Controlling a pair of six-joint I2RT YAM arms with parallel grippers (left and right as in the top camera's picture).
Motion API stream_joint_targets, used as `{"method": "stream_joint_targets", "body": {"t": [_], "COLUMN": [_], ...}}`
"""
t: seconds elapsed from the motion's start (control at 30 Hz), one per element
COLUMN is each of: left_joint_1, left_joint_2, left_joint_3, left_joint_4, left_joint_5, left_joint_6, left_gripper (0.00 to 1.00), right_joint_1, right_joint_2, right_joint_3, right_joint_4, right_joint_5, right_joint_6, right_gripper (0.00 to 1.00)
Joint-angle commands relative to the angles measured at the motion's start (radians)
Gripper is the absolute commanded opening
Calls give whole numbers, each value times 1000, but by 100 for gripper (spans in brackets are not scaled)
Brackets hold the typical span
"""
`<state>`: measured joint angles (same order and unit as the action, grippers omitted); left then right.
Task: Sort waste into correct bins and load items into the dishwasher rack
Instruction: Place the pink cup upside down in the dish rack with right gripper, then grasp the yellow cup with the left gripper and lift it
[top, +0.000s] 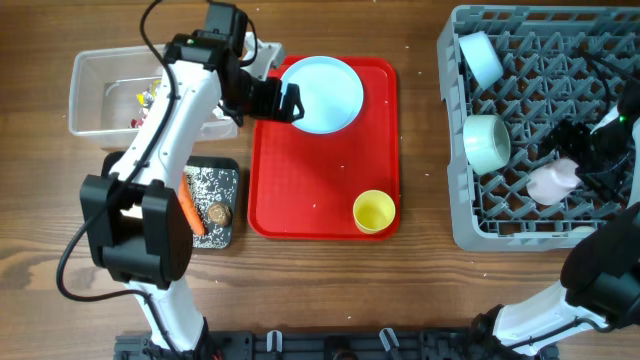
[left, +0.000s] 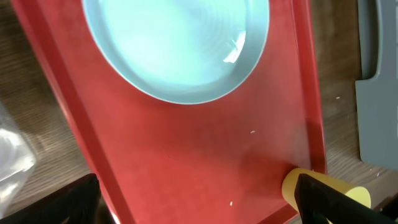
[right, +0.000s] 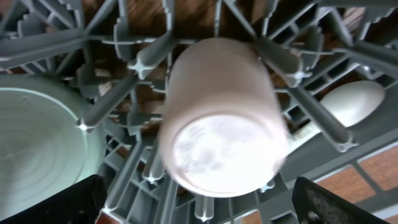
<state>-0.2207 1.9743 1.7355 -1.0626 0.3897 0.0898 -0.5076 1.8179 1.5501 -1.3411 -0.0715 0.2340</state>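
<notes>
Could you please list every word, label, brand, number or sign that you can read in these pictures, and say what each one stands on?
No text can be read in any view.
The wrappers in the clear tub may carry print, but they are too small to tell.
The red tray, plate, yellow cup, pink cup and grey rack show no markings.

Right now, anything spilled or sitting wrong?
A few loose white rice grains lie scattered on the red tray, between the plate and the yellow cup. In the rack, the pink cup lies on its side across the pegs. Nothing looks broken.
</notes>
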Motion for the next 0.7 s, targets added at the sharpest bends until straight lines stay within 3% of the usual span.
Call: {"method": "stream_joint_targets", "body": {"t": [0.0, 0.1, 0.37, 0.53, 0.67], "left_joint_1": [-41, -100, -355, -500, -542], "left_joint_2": [-7, -7, 4, 61, 137], "left_joint_3": [-2, -2, -4, -4, -4], "left_joint_4": [-9, -57, -109, -112, -132], "left_joint_5": [2, 3, -15, -303, -312], "left_joint_6": [8, 19, 41, -74, -103], "left_gripper": [100, 99, 87, 82, 72], "right_joint_1": [-2, 11, 148, 158, 158], "right_joint_2": [-14, -119, -288, -286, -286], "right_joint_3": [102, 134, 134, 130, 130], "right_joint_4": [-54, -72, -65, -58, -62], "right_joint_5": [-79, -183, -172, -164, -131], "right_joint_6": [-32, -88, -102, -103, -105], "right_gripper": [98, 98, 98, 98, 98]}}
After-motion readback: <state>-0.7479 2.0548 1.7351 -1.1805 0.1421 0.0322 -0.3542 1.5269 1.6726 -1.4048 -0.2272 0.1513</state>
